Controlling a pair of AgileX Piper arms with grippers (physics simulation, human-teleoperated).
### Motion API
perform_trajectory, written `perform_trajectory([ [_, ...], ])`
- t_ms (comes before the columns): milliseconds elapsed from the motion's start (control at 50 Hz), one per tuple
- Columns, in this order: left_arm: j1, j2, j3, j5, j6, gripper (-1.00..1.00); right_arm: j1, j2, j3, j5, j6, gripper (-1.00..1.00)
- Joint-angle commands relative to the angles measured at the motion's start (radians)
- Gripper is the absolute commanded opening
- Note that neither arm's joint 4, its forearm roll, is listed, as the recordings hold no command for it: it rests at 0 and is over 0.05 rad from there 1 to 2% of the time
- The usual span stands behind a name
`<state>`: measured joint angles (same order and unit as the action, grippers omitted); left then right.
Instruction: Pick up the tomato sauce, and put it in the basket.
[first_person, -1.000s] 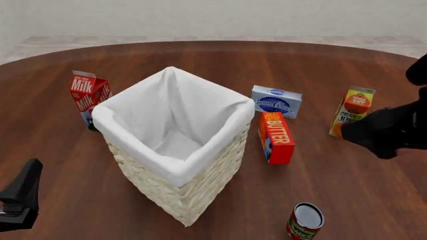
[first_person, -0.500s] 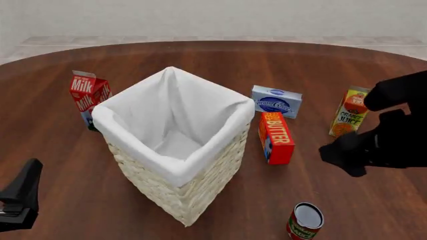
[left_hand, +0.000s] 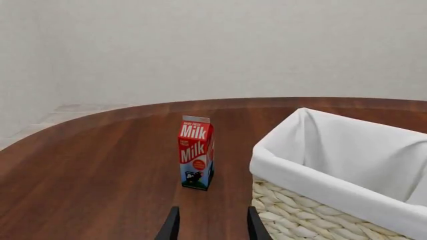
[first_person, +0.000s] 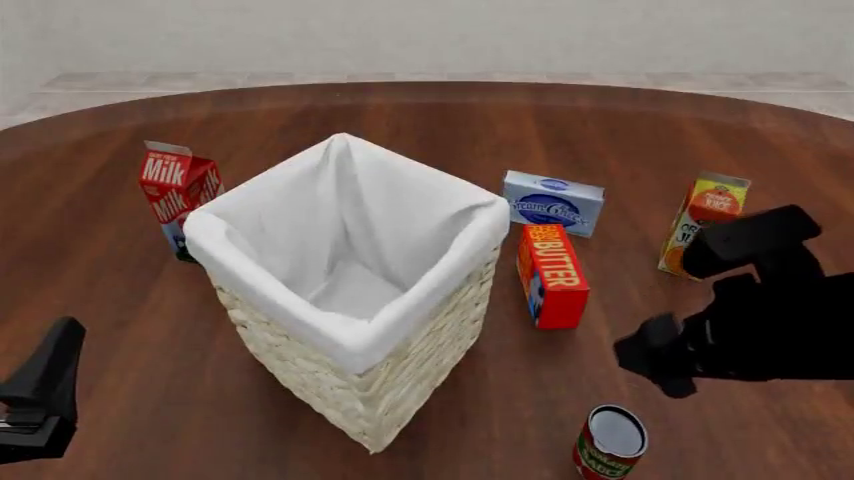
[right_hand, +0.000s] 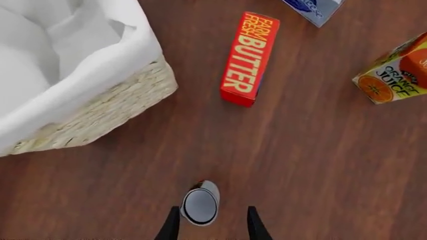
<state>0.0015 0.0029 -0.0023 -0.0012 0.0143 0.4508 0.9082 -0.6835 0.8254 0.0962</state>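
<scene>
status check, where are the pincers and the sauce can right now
Right pincer open, above the tomato sauce, not gripping. Left pincer open, idle beside the basket. Can upright on the table. Nothing between can and pincer.

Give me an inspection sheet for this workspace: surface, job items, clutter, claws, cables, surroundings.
Surface: dark brown wooden table, rounded far edge.
Job's things: small red-labelled tin can of tomato sauce with silver top upright on the table, near edge, ungripped; tall cream wicker basket with white cloth lining, nothing seen inside.
Clutter: red milk carton left of the basket; red butter box, blue-and-white box and orange juice carton to its right.
Claws: right claw open, above the can; left claw open, low at the near left, holding nothing.
Cables: nothing seen.
Surroundings: plain pale wall, light floor strip.
</scene>
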Motion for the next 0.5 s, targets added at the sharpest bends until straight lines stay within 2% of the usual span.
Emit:
perform_trajectory([
  [20,0.000,0.000,0.000,0.000,0.000,1.00,0.013,0.021,0.049,-0.036,0.017,1.00],
  [280,0.000,0.000,0.001,-0.001,0.000,1.00,0.023,0.045,0.090,-0.077,0.030,1.00],
  [400,0.000,0.000,0.001,0.000,0.000,1.00,0.012,0.056,0.100,-0.084,0.012,1.00],
  [500,0.000,0.000,0.001,-0.001,0.000,1.00,0.024,0.066,0.106,-0.091,0.027,1.00],
])
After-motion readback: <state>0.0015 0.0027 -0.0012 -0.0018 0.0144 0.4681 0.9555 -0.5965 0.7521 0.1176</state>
